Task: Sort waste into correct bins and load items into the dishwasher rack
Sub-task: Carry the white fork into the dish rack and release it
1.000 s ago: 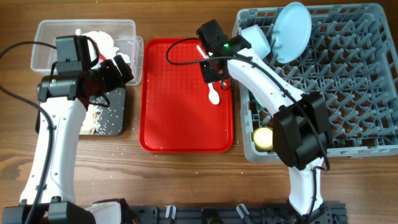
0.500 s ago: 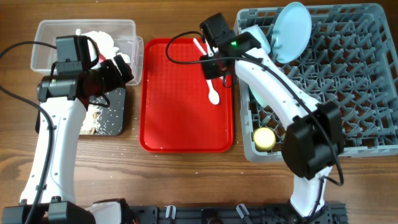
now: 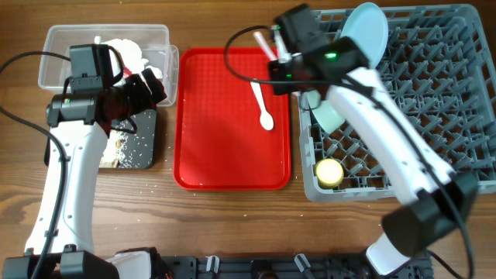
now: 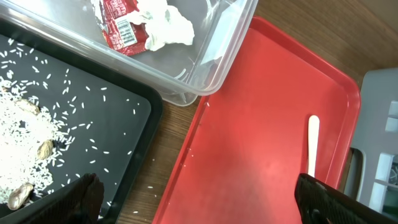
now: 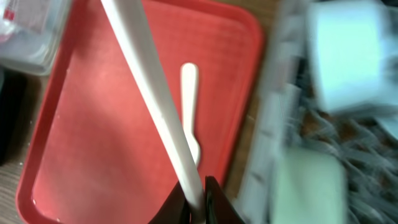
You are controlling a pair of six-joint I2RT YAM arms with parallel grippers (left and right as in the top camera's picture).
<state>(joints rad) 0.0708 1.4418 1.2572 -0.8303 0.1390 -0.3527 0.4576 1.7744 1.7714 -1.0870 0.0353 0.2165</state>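
My right gripper point(image 3: 277, 56) is shut on the white fork point(image 3: 270, 40) and holds it above the right edge of the red tray, next to the grey dishwasher rack point(image 3: 434, 116). In the right wrist view the fork handle point(image 5: 149, 93) runs up from the jaws point(image 5: 199, 202). The white spoon point(image 3: 263, 107) lies on the tray and also shows in the right wrist view point(image 5: 190, 106). The rack holds the light blue plate point(image 3: 364, 39), a mint bowl point(image 3: 329, 116) and the yellow cup point(image 3: 328, 172). My left gripper point(image 4: 199, 196) is open and empty, over the black tray's right edge.
The clear tub point(image 3: 62, 46) holds white napkins point(image 4: 165, 25) and the red wrapper point(image 4: 118, 25). The black tray point(image 3: 143, 136) holds rice and brown scraps point(image 4: 25, 130). The flat red serving tray point(image 3: 225, 155) lies between the bins and the rack. Rice crumbs lie on the wood.
My right gripper has lifted the fork and carried it right, from over the red tray to the rack's left edge. The left arm has not moved.
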